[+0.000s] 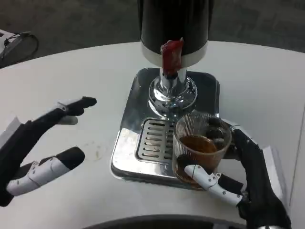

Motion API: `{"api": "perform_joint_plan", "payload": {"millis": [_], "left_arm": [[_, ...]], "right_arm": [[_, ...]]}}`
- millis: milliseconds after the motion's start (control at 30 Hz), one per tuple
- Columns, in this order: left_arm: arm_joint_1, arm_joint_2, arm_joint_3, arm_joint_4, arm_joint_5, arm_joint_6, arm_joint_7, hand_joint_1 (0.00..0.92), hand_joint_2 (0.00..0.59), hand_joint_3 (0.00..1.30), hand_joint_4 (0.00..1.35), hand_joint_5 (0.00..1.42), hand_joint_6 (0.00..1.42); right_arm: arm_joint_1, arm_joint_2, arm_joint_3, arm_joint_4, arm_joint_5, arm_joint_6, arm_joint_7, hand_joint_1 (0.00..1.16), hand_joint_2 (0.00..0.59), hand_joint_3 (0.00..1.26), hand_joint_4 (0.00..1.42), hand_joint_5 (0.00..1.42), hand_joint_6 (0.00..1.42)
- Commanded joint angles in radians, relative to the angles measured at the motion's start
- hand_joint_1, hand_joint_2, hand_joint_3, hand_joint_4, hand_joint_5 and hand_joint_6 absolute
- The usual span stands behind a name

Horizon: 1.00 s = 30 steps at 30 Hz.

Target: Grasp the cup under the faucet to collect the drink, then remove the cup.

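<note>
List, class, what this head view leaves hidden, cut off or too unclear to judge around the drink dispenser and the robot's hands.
- Dispenser: its upper body is cut off by the top edge.
- Faucet outlet: hidden behind the red lever and chrome column.
- Right hand: its inner fingers show only blurred through the ribbed cup.
- Drip tray: its right part is hidden by the cup.
- Left hand: its wrist is cut off by the left edge.

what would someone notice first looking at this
The ribbed glass cup, partly filled with brown drink, stands out at the front right of the chrome drip tray, gripped by the right hand. Behind it rises the black dispenser with its red tap. The left hand hovers open at left.
</note>
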<state>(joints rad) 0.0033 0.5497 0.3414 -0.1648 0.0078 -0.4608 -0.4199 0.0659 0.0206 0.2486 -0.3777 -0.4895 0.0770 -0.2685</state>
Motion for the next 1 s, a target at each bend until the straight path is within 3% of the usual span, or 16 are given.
{"api": "perform_joint_plan", "payload": {"millis": [33,567,1000], "left_arm": [[0.033,0.022,-0.006,0.025,0.015,-0.044,0.000,0.000,0.080,0.23,0.16,0.17,0.21],[0.141,0.046,-0.036,-0.037,0.146,-0.145,0.013,0.000,0.087,0.17,0.08,0.11,0.18],[0.245,0.030,-0.041,-0.172,0.223,-0.138,0.039,0.000,0.092,0.10,0.00,0.03,0.12]], "right_arm": [[0.014,-0.009,0.000,-0.064,-0.007,-0.028,0.023,0.72,0.265,0.63,0.70,0.72,0.43],[0.081,-0.074,-0.017,-0.198,0.009,-0.049,0.119,0.75,0.259,0.64,0.70,0.74,0.45],[0.235,-0.145,-0.044,-0.355,0.063,-0.100,0.216,0.78,0.241,0.65,0.71,0.76,0.45]]}}
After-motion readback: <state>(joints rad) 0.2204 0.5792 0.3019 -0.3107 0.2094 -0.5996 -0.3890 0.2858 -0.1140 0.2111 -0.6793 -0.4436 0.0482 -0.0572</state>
